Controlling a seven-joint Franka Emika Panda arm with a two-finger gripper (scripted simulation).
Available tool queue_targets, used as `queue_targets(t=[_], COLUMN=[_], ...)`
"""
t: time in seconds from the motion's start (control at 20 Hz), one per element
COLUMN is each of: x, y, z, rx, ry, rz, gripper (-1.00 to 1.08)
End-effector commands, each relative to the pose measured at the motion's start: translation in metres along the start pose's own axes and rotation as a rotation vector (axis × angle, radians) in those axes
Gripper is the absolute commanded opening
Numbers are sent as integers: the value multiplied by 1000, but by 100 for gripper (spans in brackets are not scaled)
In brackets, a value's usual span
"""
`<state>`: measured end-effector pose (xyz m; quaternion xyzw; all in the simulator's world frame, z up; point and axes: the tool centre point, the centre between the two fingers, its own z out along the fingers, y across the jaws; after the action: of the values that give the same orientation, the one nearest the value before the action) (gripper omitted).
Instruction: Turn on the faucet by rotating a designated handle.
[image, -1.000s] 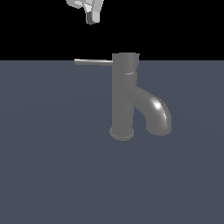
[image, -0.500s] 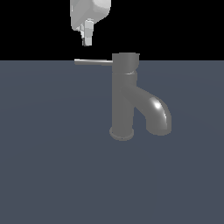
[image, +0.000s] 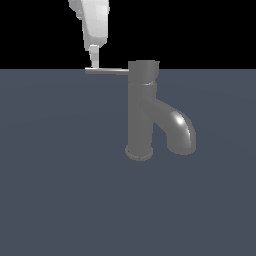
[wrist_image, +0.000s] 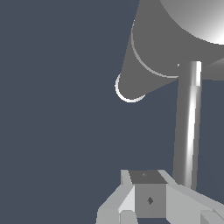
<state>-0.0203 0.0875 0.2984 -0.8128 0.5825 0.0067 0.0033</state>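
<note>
Faucet (image: 145, 107) upright on the grey surface (image: 60, 190), spout curving toward the exterior view's right; handle (image: 107, 71) juts level from the cap toward the exterior view's left; gripper (image: 93, 62) at the rod's free end, apparently touching; finger spread: cannot tell.

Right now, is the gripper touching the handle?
Cannot tell. In the exterior view the gripper tip meets the far end of the handle, but depth is unclear. The wrist view shows the handle beside the fingers, with no plain contact.
</note>
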Motion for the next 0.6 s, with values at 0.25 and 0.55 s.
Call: queue_targets(t=[0.25, 0.55], x=[-4, -4], y=[-10, -11], z=[12, 13], rx=[3, 3], ry=[13, 15], rz=[59, 64], gripper=[-100, -100])
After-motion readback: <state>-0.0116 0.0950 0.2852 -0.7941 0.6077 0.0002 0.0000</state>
